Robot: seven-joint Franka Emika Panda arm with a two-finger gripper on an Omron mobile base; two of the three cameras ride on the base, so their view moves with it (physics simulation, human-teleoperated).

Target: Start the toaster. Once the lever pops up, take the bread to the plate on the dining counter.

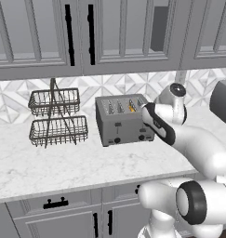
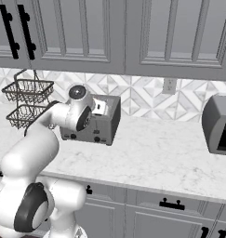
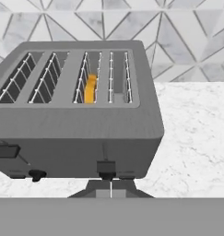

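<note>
1. The tool (image 3: 110, 190) has its fingers pressed together, holding nothing, just under the right-hand lever (image 3: 106, 167) at the toaster (image 3: 76, 115) front.
2. The bread (image 3: 90, 88) sits low in the third slot.
3. The toaster stands on the marble counter (image 1: 63, 167), beside a wire basket rack (image 1: 56, 116).

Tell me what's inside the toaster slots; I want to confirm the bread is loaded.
In the hand view, the toaster holds the bread, sunk in its third slot from the left. The other slots show bare wire guides; the slice's lower part is hidden inside.
</note>
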